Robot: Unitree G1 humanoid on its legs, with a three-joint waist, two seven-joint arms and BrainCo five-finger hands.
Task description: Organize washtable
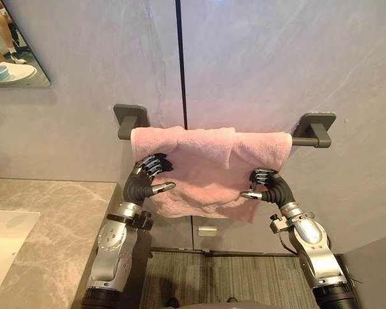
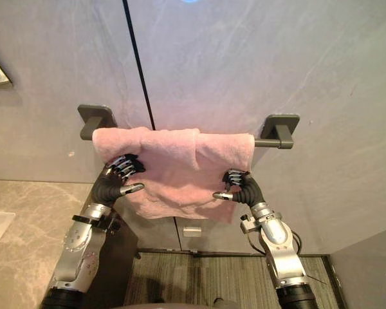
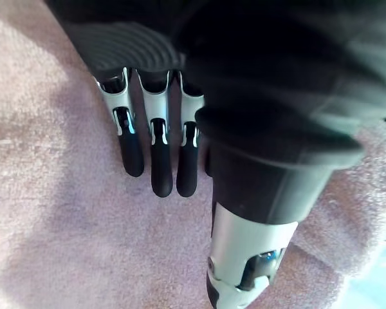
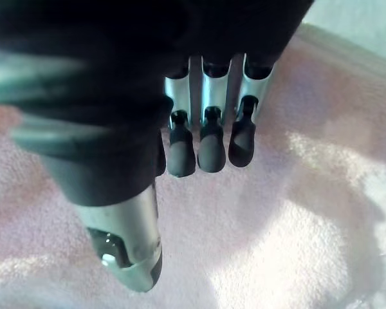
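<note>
A pink towel [image 1: 206, 174] is draped unevenly over the wall towel bar [image 1: 303, 138]. It is touched by the left hand [image 1: 146, 182] and right hand [image 1: 270, 187], whose fingers are nearly straight with thumbs apart, so nothing is gripped. It is judged soft, light and limp, and best pinched at its edges.

1. You find no readable text, number, brand or sign in any view.
2. The small white plate [image 1: 207, 230] on the wall [image 1: 276, 64] below the pink towel [image 1: 206, 170] is too small for you to read any print on it.
</note>
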